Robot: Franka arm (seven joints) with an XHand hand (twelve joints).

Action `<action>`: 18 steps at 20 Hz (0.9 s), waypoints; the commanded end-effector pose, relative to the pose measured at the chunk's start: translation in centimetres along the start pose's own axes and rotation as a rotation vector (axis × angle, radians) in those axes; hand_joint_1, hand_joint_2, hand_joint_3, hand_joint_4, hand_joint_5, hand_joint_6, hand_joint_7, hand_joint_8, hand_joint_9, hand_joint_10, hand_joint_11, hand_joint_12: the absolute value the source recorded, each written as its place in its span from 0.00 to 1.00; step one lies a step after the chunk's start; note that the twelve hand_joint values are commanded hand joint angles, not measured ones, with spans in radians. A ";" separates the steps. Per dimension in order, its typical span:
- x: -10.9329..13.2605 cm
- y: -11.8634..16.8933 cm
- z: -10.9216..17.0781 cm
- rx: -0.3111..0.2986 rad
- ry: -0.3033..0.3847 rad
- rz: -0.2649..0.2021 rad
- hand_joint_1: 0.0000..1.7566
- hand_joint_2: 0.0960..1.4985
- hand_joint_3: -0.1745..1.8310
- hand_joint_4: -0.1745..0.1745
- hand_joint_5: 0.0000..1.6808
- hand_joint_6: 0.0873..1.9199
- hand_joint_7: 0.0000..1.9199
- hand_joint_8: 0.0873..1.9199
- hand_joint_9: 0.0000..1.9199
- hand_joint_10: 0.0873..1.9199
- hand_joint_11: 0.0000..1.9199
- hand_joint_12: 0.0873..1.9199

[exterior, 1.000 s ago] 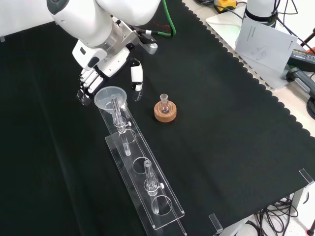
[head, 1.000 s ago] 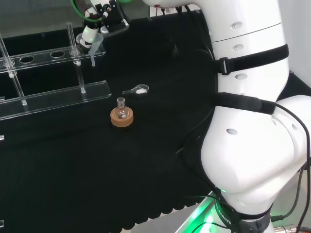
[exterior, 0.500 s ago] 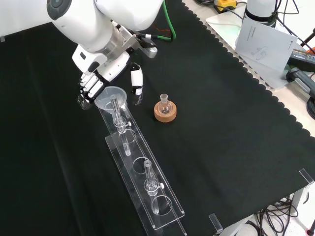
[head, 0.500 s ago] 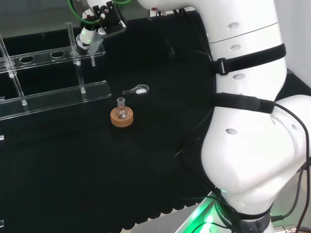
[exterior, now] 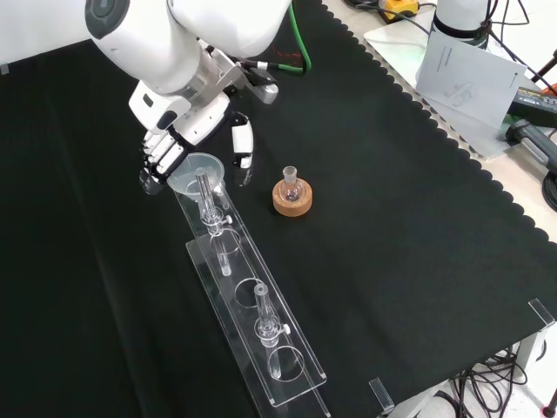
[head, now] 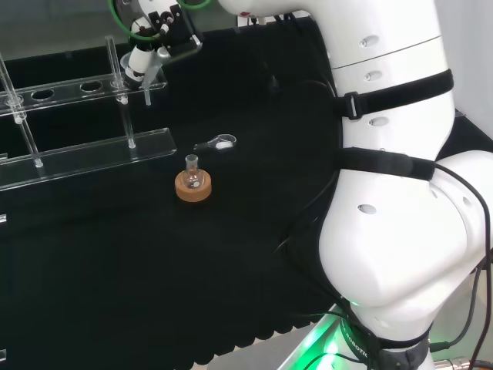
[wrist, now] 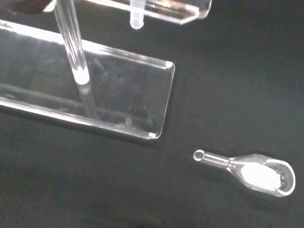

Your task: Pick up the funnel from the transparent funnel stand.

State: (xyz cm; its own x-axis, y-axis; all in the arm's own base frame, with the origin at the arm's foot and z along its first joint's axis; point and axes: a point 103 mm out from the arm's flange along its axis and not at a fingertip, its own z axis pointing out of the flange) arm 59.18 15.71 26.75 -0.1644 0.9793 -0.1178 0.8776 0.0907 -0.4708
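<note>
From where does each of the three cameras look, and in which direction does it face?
Head view: behind and above the arm's base, facing over the white arm links toward the funnel stand; the robot hand is at the top left.
Front view: in front of the arm, looking down on the cloth; the robot hand reaches the funnel from the top.
Wrist view: at the wrist, facing the stand's base plate and a small scoop.
Head and front views share the flask on its cork ring.

From the front view I log: funnel [exterior: 199, 168] seated in the upper end of the funnel stand [exterior: 252, 312]; hand [exterior: 178, 138] just behind it; flask on cork ring [exterior: 291, 196] right of the stand; scoop [wrist: 251, 170] not in sight.
</note>
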 end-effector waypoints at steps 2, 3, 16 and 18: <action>-0.7 0.2 0.4 -0.005 -0.012 0.000 0.37 0.45 0.22 0.44 0.04 0.00 0.00 0.29 0.08 0.43 0.13 0.79; -0.6 0.2 0.5 -0.003 -0.017 0.003 0.37 0.45 0.22 0.44 0.05 0.00 0.00 0.31 0.09 0.42 0.13 0.79; 0.3 0.3 0.6 -0.089 -0.082 0.019 0.38 0.46 0.26 0.38 0.24 0.00 0.12 0.36 0.23 0.35 0.17 0.75; 0.2 0.2 0.6 -0.101 -0.080 0.019 0.38 0.47 0.27 0.38 0.32 0.02 0.20 0.36 0.30 0.32 0.19 0.72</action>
State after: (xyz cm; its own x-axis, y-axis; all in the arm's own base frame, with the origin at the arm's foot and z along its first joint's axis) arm 59.93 15.62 26.86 -0.1688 0.9743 -0.1488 0.8990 0.0904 -0.4284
